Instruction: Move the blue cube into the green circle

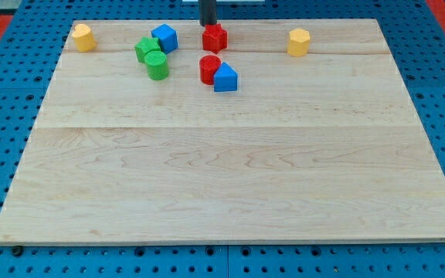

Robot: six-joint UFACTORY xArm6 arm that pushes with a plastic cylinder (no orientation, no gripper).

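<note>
The blue cube [164, 38] sits near the view's top, left of centre, touching a green star-shaped block [147, 48]. The green circle, a green cylinder [157, 66], stands just below the star. My tip [208, 25] is at the top edge of the board, right behind a red star-shaped block [215, 37] and about a block's width to the right of the blue cube.
A red cylinder [209, 69] and a blue triangular block [225, 78] touch each other below the red star. A yellow block [83, 37] sits at the top left corner, another yellow block [299, 42] at the top right. The wooden board [230, 170] lies on blue pegboard.
</note>
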